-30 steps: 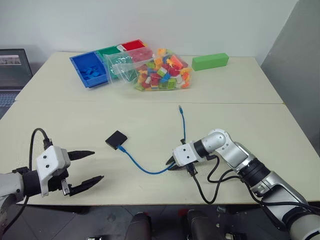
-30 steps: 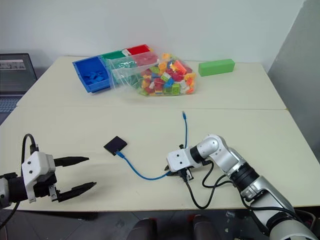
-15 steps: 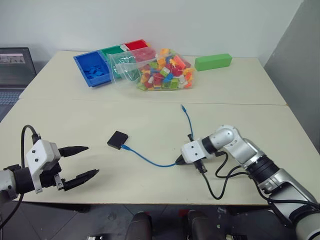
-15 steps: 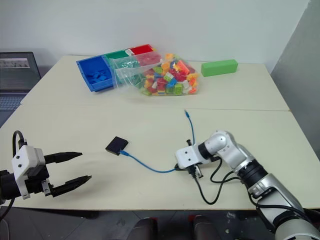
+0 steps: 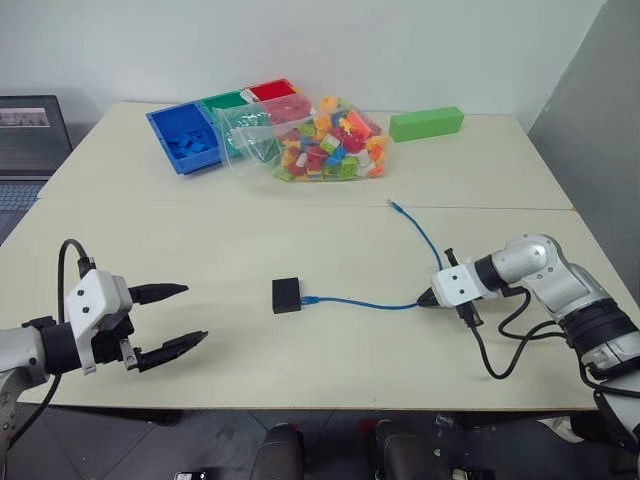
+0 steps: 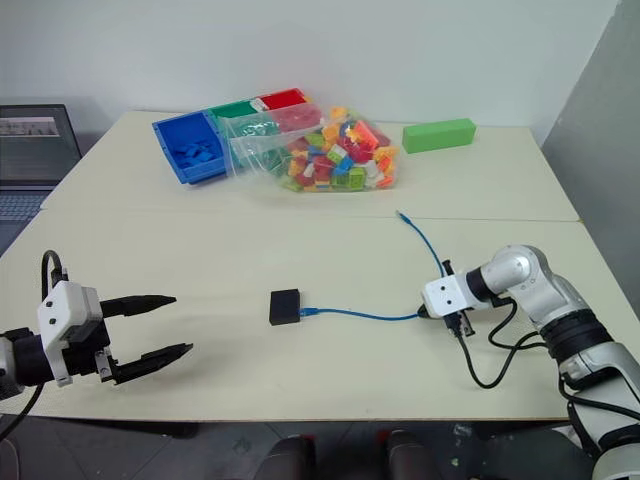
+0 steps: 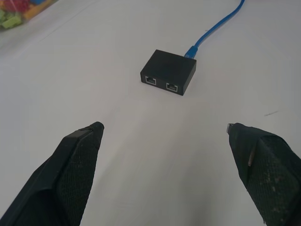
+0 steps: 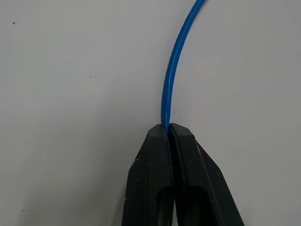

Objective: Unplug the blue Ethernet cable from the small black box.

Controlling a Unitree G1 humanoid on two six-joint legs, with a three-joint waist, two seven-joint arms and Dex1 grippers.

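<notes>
since a second ago the right tool (image 5: 428,299) has swung out toward the robot's right, dragging the blue ethernet cable (image 5: 365,302) with it, and the small black box (image 5: 286,295) has slid along the bench (image 5: 200,240) behind the cord — it now sits near the middle, where before it lay further to the left. the plug has not come out; the box simply followed the pull.

right now the right tool is pinched shut on the cable partway along its length, and from its wrist the cord can be seen rising straight out from between the closed fingers (image 8: 162,155). the stretch from there to the box lies nearly straight and taut-looking, while the free end curls away toward the bag of coloured bricks (image 5: 325,140). the left tool (image 5: 175,318) hangs over the near left part of the bench with its fingers spread wide, holding nothing, well apart from the box but pointed at it.

the box looks very light — a tug on a thin cord was enough to skate it across the smooth top, so pulling alone will probably only move it again. the cable is soft and limp, fine to grip anywhere, but i'd guess a latch holds the plug. the better hold would be the left tool clamping the box across its flat sides, leaving the plug edge free, with the right pulling close to the plug.
</notes>
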